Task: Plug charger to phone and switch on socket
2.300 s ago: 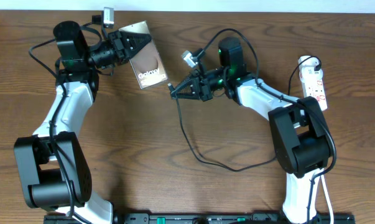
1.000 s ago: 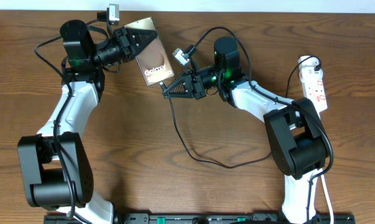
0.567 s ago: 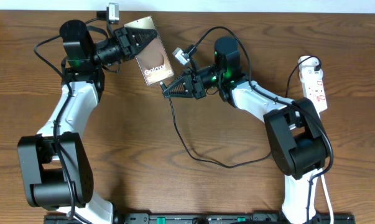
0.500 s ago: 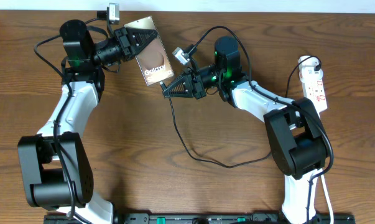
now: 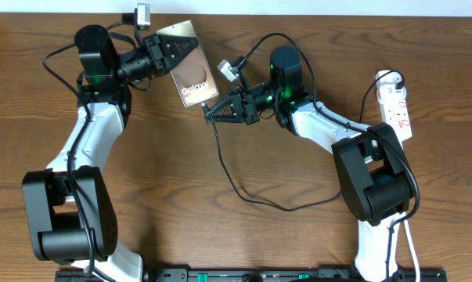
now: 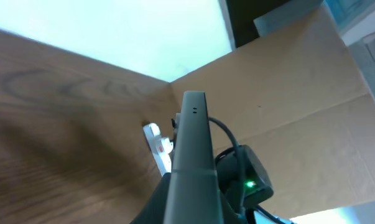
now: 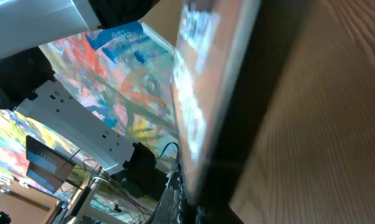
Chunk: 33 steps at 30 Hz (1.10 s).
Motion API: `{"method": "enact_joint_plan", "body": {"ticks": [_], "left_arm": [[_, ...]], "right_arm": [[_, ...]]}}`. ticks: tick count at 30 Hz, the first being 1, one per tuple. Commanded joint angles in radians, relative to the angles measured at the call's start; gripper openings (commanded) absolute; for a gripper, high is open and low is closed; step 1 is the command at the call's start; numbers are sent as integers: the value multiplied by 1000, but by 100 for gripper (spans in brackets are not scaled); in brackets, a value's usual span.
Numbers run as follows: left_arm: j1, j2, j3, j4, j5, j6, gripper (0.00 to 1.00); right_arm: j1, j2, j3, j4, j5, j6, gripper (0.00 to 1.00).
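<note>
Overhead cam: left gripper (image 5: 167, 56), up in the upper left of the frame, is clamped on the phone (image 5: 190, 74). It grabs it by the upper-left end, so the phone sits tilted with the lettering end pointing down-right toward the middle. Right gripper (image 5: 209, 115) is pinched shut just beside that lower end. The charger (image 5: 286, 210) cable comes out from under its fingertips, loops down over the table (image 5: 173, 180) and swings back up on the right. Plug tip is tiny but visible, though I can't tell if it's actually in the phone. Socket (image 5: 398, 100) lies at the far right edge, well apart from both grippers. Left wrist cam gets the phone edge-on, and right wrist cam is mostly a blurry close-up of it.
</note>
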Motion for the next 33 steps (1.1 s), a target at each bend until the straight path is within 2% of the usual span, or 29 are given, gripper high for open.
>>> {"method": "enact_joint_plan", "body": {"ticks": [1, 10, 16, 21, 26, 33], "left_arm": [[-2, -21, 13, 39, 31, -21, 8], [-1, -21, 13, 39, 30, -20, 7], [21, -21, 13, 46, -61, -18, 8], [23, -21, 13, 82, -137, -38, 7], [23, -21, 13, 156, -132, -90, 7], [23, -21, 13, 156, -124, -95, 8]], "right_arm": [[-2, 3, 6, 3, -2, 7, 1], [-11, 3, 6, 3, -2, 7, 1], [-11, 3, 6, 5, 24, 35, 1], [-11, 3, 6, 82, 87, 139, 1], [-11, 3, 6, 201, 140, 286, 1], [-11, 3, 6, 216, 156, 314, 1]]}}
